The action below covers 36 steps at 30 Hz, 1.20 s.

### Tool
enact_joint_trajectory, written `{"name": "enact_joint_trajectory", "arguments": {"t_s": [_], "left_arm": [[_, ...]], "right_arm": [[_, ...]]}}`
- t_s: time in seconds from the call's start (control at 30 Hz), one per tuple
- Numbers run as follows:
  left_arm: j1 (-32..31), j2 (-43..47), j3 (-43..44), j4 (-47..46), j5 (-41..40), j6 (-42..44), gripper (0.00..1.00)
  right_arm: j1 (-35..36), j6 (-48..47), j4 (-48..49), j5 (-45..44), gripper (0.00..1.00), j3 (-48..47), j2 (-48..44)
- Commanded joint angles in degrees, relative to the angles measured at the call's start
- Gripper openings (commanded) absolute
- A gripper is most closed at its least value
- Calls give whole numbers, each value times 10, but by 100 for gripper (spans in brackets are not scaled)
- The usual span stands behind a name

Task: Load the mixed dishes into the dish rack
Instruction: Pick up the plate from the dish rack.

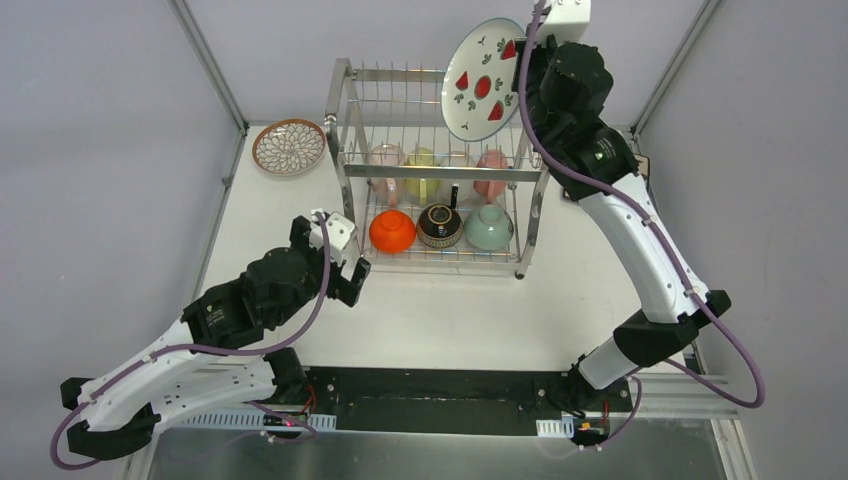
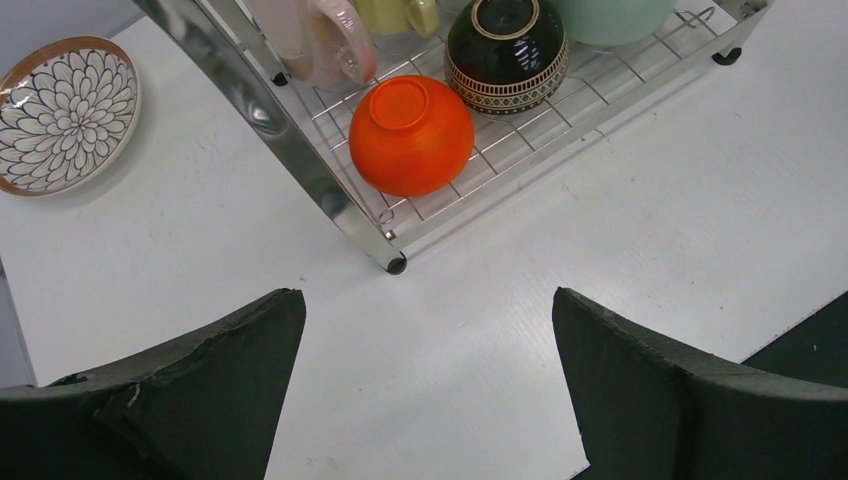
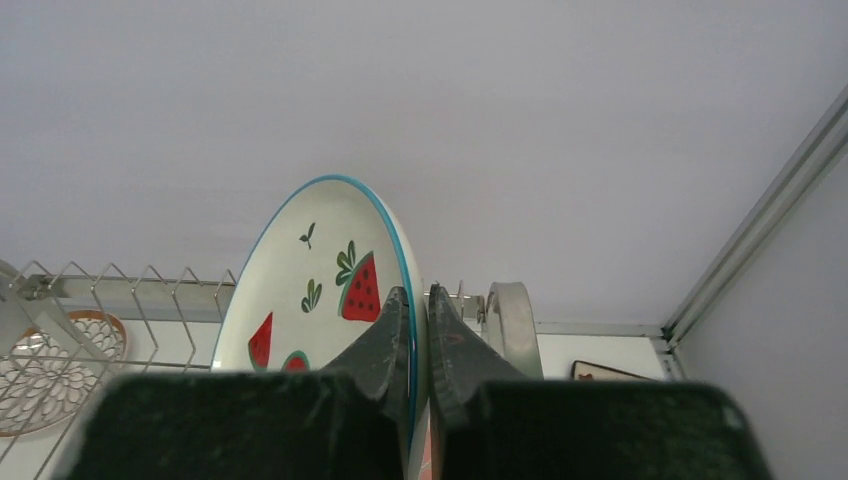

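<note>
Left end effector [image 2: 425, 300] hovers wide open, holding nothing, over the surface [image 1: 450, 310] just off the front-left corner of the dish rack [image 1: 345, 130]. Along the front edge of the rack's lower level sit an orange bowl [image 1: 392, 231], a brown bowl [image 1: 439, 226] and a mint bowl [image 1: 488, 227], all upturned, with pastel cups [image 1: 423, 188] behind them. Above the rack's right rear corner the right end effector [image 3: 418, 295] pinches the rim of the white fruit-pattern plate [image 1: 484, 78] — held on edge. Farthest off, the petal-pattern plate [image 1: 289, 146] lies flat at the surface's far left corner.

Dish rack [image 1: 345, 150]: polished steel wire, mirror-shiny. Orange bowl [image 2: 411, 135]: satin glaze. Watermelon plate [image 3: 320, 290]: smooth glazed ceramic. Table [image 2: 600, 220]: matt white. Left pincer [image 2: 428, 305] pads [image 2: 200, 390]: matt black, rough.
</note>
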<state>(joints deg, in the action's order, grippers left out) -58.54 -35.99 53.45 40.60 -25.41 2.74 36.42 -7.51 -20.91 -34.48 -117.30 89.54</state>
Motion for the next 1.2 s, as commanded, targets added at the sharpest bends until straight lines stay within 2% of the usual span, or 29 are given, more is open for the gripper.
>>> {"name": "enact_joint_trajectory", "arguments": {"t_s": [0.0, 0.2, 0.77, 1.17], "left_arm": [[-2, 2, 0, -21, 1, 11, 99], [-2, 11, -5, -21, 0, 10, 99], [-2, 13, -4, -19, 3, 10, 99], [-2, 15, -4, -18, 8, 9, 99]], "right_arm": [[13, -97, 150, -59, 0, -9, -23], [18, -130, 174, -66, 0, -17, -19], [52, -328, 266, -97, 0, -67, 20], [65, -390, 275, -116, 0, -84, 35]]}}
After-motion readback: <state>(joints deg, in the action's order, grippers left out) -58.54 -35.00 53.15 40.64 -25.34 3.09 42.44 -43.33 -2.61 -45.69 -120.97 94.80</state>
